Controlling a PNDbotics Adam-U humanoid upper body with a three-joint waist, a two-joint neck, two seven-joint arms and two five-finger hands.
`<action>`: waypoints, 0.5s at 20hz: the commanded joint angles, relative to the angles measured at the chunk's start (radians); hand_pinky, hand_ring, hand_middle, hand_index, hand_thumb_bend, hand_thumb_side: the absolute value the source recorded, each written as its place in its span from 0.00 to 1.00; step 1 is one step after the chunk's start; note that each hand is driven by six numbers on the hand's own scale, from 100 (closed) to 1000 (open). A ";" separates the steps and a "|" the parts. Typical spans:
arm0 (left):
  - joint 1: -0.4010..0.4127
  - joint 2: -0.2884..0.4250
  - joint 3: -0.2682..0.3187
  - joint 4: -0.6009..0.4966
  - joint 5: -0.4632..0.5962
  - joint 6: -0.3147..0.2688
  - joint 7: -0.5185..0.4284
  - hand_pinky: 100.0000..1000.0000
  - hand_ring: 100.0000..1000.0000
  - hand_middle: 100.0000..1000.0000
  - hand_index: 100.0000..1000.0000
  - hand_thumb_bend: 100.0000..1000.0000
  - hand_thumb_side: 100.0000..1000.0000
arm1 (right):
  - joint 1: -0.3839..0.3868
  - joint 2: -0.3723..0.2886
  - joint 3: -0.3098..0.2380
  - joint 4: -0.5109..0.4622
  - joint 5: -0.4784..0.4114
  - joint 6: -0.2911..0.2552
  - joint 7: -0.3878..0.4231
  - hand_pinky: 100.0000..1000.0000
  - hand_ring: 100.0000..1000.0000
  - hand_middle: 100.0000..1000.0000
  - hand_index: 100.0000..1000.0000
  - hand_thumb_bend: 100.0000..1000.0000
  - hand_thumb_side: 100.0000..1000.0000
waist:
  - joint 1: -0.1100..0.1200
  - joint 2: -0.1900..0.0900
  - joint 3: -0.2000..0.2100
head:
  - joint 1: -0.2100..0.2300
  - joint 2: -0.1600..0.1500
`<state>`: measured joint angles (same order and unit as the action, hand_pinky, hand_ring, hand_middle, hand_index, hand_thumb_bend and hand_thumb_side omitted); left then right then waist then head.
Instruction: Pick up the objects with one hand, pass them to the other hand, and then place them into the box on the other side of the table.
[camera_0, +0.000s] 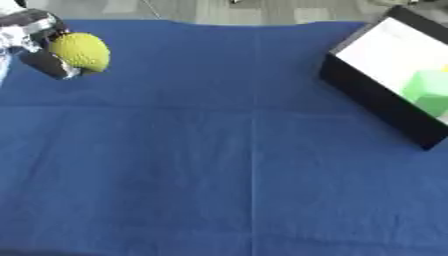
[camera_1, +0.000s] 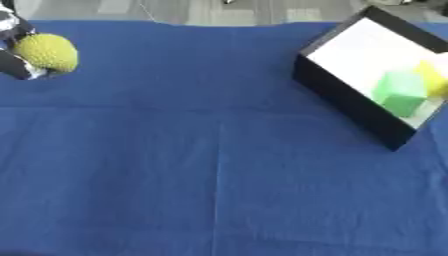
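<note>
Left eye view: at ten o'clock the left hand (camera_0: 35, 42) has its fingers curled round the yellow ball (camera_0: 80, 51), low at the table top, across from the two-o'clock box (camera_1: 346, 102).

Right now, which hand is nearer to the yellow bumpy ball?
Left. The left hand is at the far-left of the table with its fingers curled round the yellow bumpy ball. The right hand shows in neither view.
</note>
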<state>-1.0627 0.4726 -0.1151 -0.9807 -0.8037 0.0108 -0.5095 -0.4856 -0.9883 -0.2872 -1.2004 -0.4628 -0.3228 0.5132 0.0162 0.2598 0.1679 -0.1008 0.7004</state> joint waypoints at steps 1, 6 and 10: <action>-0.011 -0.003 -0.002 -0.052 0.045 0.011 0.053 0.54 0.54 0.41 0.43 0.18 0.00 | -0.029 -0.038 0.005 -0.044 -0.009 -0.006 -0.005 0.87 1.00 0.90 0.91 0.00 0.31 | -0.001 -0.043 0.002 | -0.003 -0.009; 0.005 -0.051 -0.012 -0.079 0.112 0.027 0.146 0.53 0.53 0.40 0.44 0.12 0.00 | -0.076 -0.028 0.033 -0.094 -0.002 -0.022 -0.018 0.87 1.00 0.90 0.90 0.00 0.24 | -0.006 -0.045 0.000 | -0.002 -0.008; 0.021 -0.107 -0.017 -0.086 0.150 0.029 0.210 0.52 0.52 0.40 0.44 0.07 0.00 | -0.132 -0.010 0.077 -0.109 0.021 -0.006 -0.002 0.87 1.00 0.90 0.90 0.00 0.24 | -0.009 -0.048 0.000 | -0.007 -0.012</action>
<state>-1.0240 0.3629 -0.1337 -1.0395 -0.6687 0.0391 -0.3215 -0.6006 -0.9731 -0.2136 -1.2876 -0.4496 -0.3320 0.5079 0.0157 0.2598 0.1678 -0.1047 0.7000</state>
